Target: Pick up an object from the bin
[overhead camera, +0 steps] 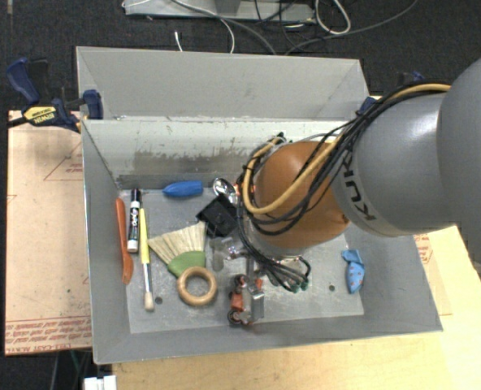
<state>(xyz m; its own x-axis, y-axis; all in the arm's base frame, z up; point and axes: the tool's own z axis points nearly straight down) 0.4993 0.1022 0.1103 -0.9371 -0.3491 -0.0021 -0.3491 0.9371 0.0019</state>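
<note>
My gripper (246,301) hangs under the arm's wrist, low over the bin floor near the front wall, a little right of centre. Just to its left lies a wooden ring (197,287), flat on the floor and apart from the gripper. Behind the ring sit a green piece (188,261) and a pale straw brush head (177,242). A black block (217,215) lies further back, partly under the wrist. Whether anything is in the gripper cannot be seen.
Along the left wall lie an orange pen (124,242), a black marker (133,222) and a yellow stick (145,258). A blue oblong (183,189) and a shiny metal piece (223,188) rest near the back. A small blue thing (353,271) lies at the right.
</note>
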